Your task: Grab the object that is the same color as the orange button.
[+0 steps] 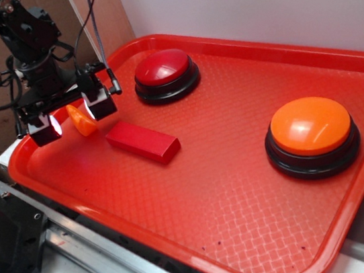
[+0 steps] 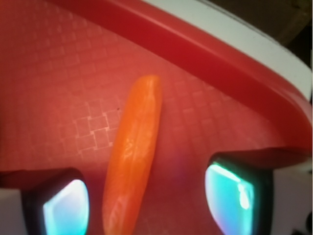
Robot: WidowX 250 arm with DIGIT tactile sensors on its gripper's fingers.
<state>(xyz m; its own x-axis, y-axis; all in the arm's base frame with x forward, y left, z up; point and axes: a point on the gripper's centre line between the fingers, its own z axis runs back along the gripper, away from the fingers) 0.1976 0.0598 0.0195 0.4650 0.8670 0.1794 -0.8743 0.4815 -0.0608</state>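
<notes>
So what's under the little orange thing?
Just the red tray. The orange wedge lies on it between the open gripper fingers. Its underside is hidden.

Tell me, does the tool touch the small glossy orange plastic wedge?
Apart. In the wrist view, red tray surface shows between the small glossy orange plastic wedge and each finger of the tool.

Your exterior view is bright and sharp, with soft glare on the tray (image 1: 243,189); your wrist view is dimmer, blurred close-up, pads (image 2: 230,196) glowing cyan.
</notes>
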